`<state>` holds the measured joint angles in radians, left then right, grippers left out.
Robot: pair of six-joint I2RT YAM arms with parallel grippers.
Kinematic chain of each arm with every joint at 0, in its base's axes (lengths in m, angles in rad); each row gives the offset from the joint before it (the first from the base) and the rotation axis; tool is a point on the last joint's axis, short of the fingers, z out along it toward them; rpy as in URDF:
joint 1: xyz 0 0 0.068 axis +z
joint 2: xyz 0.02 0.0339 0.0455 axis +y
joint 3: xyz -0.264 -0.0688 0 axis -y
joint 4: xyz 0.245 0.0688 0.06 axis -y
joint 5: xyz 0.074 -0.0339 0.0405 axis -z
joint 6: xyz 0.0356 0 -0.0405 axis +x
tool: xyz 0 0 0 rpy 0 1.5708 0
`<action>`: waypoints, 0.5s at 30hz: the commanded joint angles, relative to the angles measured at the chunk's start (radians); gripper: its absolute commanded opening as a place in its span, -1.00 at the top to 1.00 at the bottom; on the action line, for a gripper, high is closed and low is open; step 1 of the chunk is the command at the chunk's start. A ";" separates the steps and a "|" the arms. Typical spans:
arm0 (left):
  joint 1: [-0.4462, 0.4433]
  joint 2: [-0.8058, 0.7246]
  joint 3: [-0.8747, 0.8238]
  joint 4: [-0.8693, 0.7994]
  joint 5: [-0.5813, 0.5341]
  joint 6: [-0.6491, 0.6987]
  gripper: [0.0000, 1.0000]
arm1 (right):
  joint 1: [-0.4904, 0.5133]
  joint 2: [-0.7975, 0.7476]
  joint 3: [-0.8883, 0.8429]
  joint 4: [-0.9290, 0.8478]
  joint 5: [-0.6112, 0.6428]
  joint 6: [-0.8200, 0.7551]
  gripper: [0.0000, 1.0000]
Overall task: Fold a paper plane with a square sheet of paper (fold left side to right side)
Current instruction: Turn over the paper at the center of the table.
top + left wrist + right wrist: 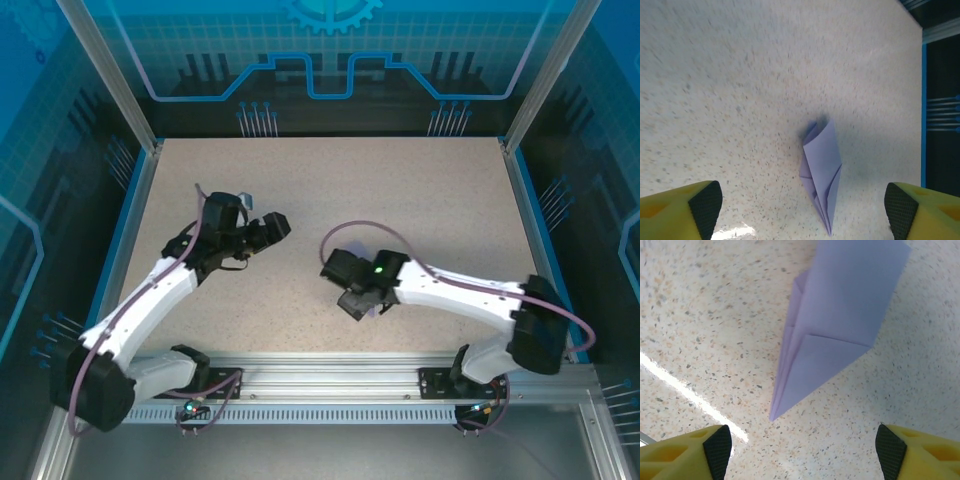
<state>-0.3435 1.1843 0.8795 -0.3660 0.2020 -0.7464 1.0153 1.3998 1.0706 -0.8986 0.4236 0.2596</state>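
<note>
On the table (400, 200): paper plane (835, 330) lying free, nose toward the right gripper (802, 445).
right gripper: fingers apart, empty.
left gripper (802, 205): fingers apart, empty.
handling: featherlight, flimsy, likely to slide; pinch the layered spine gently.
overhead: plane mostly hidden, probably under the right wrist.

No legible text, number or brand on anything in view. Only sign-like mark: gear emblem (331, 12) on back panel (200, 50) (cut off by top edge, no lettering inside it), light blue on darker blue.
</note>
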 commanded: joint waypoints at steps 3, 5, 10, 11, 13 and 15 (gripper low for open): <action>-0.042 0.170 -0.027 0.171 0.179 -0.049 -0.66 | -0.140 -0.258 -0.137 0.196 -0.177 0.078 -0.67; -0.073 0.236 -0.022 0.223 0.195 -0.062 -0.65 | -0.200 -0.364 -0.199 0.269 -0.236 0.101 -0.76; -0.141 0.402 0.031 0.305 0.230 -0.082 -0.59 | -0.346 -0.586 -0.356 0.395 -0.367 0.167 -1.00; -0.153 0.432 0.043 0.322 0.235 -0.089 -0.59 | -0.376 -0.619 -0.379 0.408 -0.397 0.182 -0.99; -0.176 0.483 0.068 0.338 0.238 -0.096 -0.57 | -0.420 -0.670 -0.422 0.421 -0.437 0.207 -1.00; -0.199 0.539 0.097 0.342 0.236 -0.101 -0.57 | -0.456 -0.706 -0.455 0.423 -0.467 0.223 -0.99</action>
<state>-0.5179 1.6798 0.9207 -0.0811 0.3992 -0.8230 0.5976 0.7280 0.6525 -0.5419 0.0586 0.4294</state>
